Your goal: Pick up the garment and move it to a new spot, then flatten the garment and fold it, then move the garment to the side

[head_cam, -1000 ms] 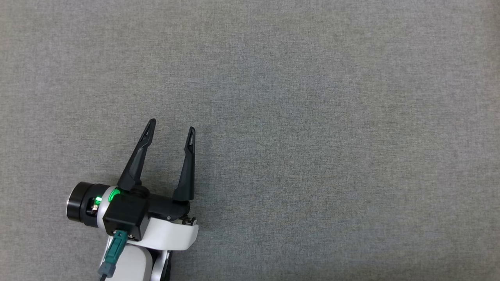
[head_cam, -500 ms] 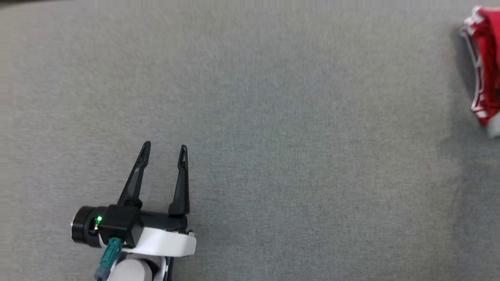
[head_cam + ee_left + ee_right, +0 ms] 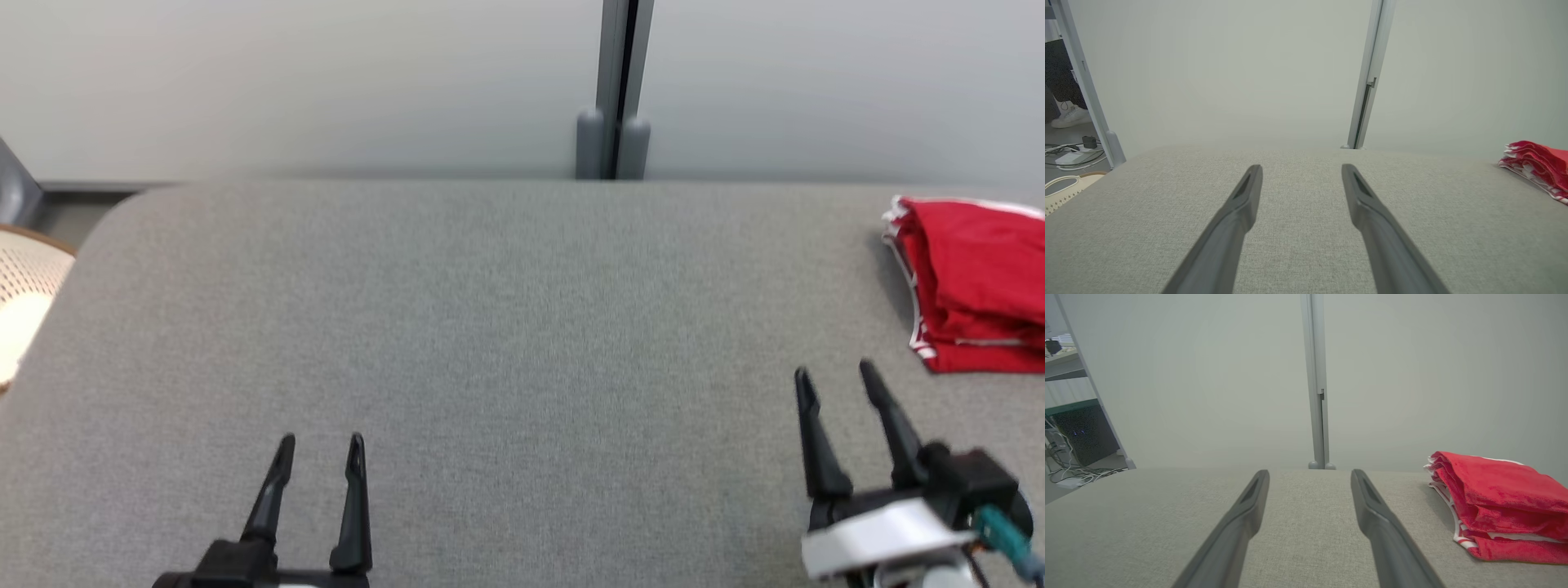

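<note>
The garment [image 3: 976, 282] is red with white trim and lies folded in a stack at the far right of the grey table [image 3: 522, 327]. It also shows at the right in the left wrist view [image 3: 1537, 163] and the right wrist view [image 3: 1502, 502]. My right gripper [image 3: 833, 376] stands open a little in front of and left of the garment, apart from it, with nothing between its fingers. At the lower left, my left gripper [image 3: 320, 447] is open and empty over bare table.
A pale wall with a grey post [image 3: 616, 90] runs behind the table's far edge. A perforated cream basket [image 3: 24, 286] sits off the table's left side. Cables [image 3: 1069, 153] and a person's white shoe [image 3: 1069, 116] are on the floor at the left.
The head camera has tilted up, so the table's far edge, the wall and both grippers now show. The red garment lies folded at the right, free of the open right gripper.
</note>
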Controlling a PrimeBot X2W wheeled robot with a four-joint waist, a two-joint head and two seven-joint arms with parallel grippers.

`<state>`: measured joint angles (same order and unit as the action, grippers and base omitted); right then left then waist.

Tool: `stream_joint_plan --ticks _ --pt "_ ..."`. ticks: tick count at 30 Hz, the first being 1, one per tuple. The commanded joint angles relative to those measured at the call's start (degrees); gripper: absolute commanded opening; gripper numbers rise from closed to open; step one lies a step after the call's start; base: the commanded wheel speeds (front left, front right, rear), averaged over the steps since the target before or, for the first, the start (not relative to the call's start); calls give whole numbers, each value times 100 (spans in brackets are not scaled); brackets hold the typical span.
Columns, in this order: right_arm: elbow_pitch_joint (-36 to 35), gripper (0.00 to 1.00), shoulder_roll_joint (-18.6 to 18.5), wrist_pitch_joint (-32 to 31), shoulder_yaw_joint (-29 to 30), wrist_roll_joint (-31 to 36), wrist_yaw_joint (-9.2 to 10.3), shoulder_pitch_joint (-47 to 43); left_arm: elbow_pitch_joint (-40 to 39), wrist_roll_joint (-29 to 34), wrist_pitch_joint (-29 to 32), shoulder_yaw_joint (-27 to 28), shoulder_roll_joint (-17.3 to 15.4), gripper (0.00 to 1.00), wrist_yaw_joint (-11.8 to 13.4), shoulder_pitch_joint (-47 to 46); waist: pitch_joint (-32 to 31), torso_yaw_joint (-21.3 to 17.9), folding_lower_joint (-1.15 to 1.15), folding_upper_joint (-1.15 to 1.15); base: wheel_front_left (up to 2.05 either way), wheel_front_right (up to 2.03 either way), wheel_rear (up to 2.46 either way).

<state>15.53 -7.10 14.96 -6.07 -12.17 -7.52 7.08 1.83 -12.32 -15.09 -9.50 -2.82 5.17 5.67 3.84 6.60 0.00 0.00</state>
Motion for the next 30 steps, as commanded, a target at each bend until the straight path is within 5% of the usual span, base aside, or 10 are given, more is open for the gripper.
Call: stream_joint_plan --ticks 1,9,24,25,30 --pt "-252 100 82 29 27 170 6 -362 34 139 -9 56 -19 100 -84 172 -478 59 0 0 0 0 0" --pt "-877 100 371 30 266 581 6 -1476 -187 456 -8 187 -20 100 -435 624 -785 -57 0 0 0 0 0" --pt "-1046 100 418 30 331 495 6 -1662 5 541 -9 155 -19 100 -370 668 -806 -193 0 0 0 0 0" --pt "-1016 0 420 -1 332 510 2 -1660 24 525 1 135 1 0 -404 708 -806 -196 0 0 0 0 0" --pt "-918 0 425 -62 325 179 2 -1652 107 186 40 133 0 0 -430 719 -795 -208 0 0 0 0 0"
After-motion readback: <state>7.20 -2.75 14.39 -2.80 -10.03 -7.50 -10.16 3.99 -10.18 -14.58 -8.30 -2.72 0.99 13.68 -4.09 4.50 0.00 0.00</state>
